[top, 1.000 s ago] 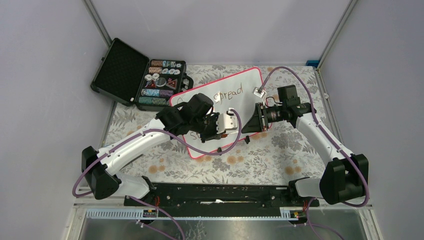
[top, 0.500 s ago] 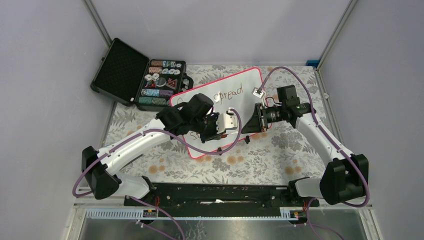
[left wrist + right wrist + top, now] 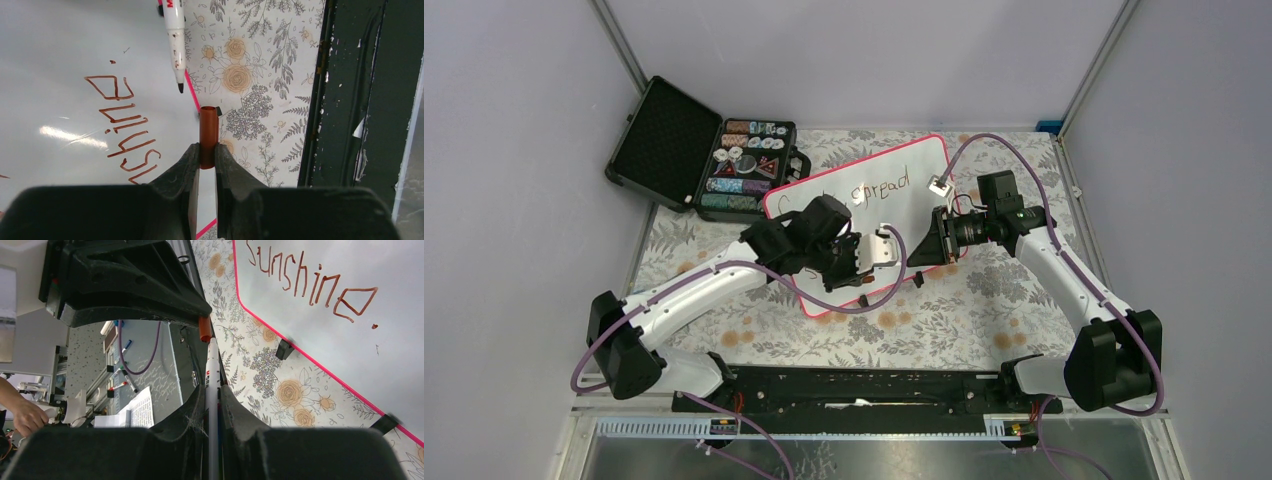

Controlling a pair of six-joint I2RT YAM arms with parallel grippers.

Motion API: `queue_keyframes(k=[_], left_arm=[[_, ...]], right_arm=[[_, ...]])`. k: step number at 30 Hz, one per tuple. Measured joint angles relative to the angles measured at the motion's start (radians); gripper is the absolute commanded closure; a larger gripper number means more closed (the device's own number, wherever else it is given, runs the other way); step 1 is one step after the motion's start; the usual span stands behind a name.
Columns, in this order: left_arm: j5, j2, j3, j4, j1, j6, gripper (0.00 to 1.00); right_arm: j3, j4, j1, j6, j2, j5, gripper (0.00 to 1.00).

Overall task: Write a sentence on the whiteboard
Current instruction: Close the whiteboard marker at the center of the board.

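Over the whiteboard [image 3: 924, 165] on the floral cloth [image 3: 984, 300] — the sentence [image 3: 310, 287] written on it — a brown cap [image 3: 209, 127] is being pinched by the left gripper [image 3: 207, 150] and carried slightly farther than before from the marker [image 3: 212, 365] clamped in the right gripper [image 3: 212, 392].

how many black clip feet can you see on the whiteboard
2, both on the whiteboard along its pink rim: one clip near the writing, the other clip further along that same edge. More may be hidden.

Glossy whiteboard [image 3: 60, 40], matt floral cloth [image 3: 260, 75], smooth cap [image 3: 208, 132] perhaps plastic, chipped painted rail [image 3: 350, 100]
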Motion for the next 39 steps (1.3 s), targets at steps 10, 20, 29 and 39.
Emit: queue_keyframes(k=[10,20,29,39], left_arm=[[0.000,-0.012,-0.005,0.000,0.000,-0.009,1.00],[0.004,-0.012,0.020,0.003,0.000,-0.031,1.00],[0.003,-0.012,0.020,0.003,0.000,-0.032,1.00],[0.003,-0.012,0.020,0.010,0.000,-0.037,1.00]], right_arm=[[0.000,0.000,0.000,0.000,0.000,0.005,1.00],[0.000,-0.001,0.002,0.000,0.000,-0.021,1.00],[0.000,-0.003,0.002,-0.002,0.000,-0.047,1.00],[0.000,-0.016,0.005,-0.012,0.000,-0.047,1.00]])
